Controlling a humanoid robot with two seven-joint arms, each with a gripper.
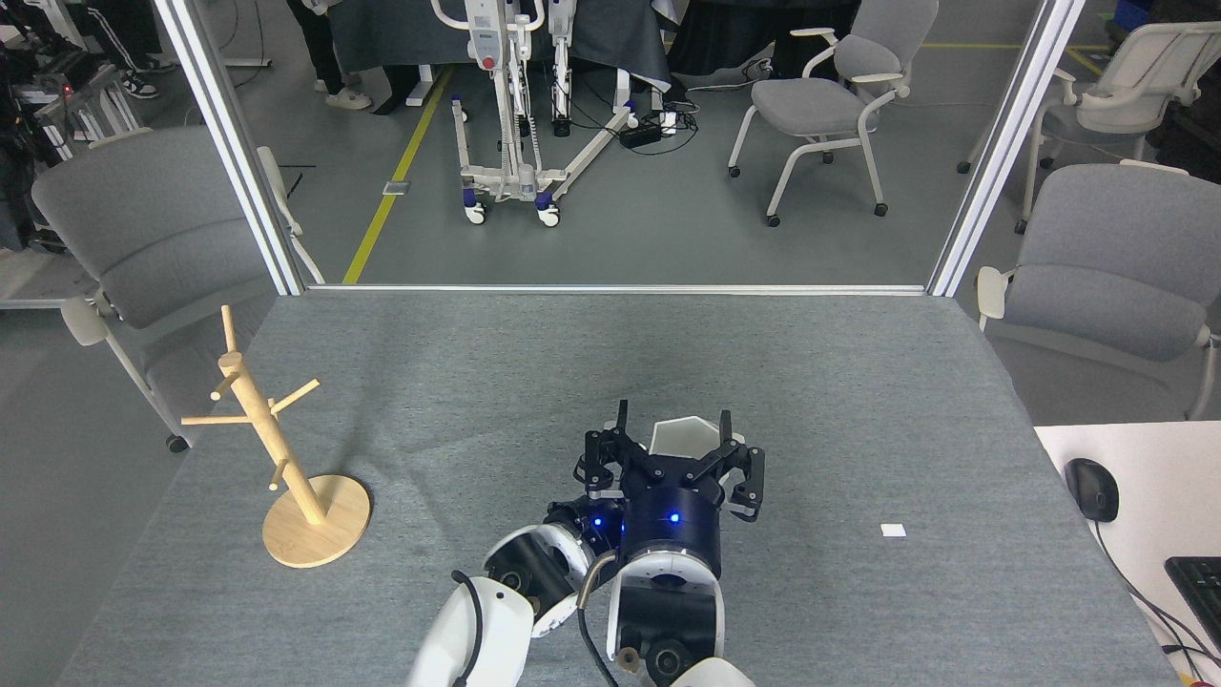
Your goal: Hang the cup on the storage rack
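Observation:
The white cup (pixel 684 436) is in my left gripper near the table's middle; only its faceted rim and inside show above my right gripper (pixel 674 422). That gripper's two dark fingertips (pixel 727 422) stick up, open, on either side of the rim. My left gripper (pixel 596 463) is a dark cluster pressed against the right wrist's left side; its jaws are not readable. The storage rack (pixel 272 448), a slanted light wooden post with thin pegs on a round base, stands at the table's left edge, far from both grippers, with nothing on its pegs.
The grey felt table (pixel 458 363) carries a small white tag (pixel 893 530) at the right. A white desk (pixel 1145 534) with a mouse (pixel 1092 489) and keyboard (pixel 1197 582) adjoins on the right. Grey chairs (pixel 143 229) flank the table.

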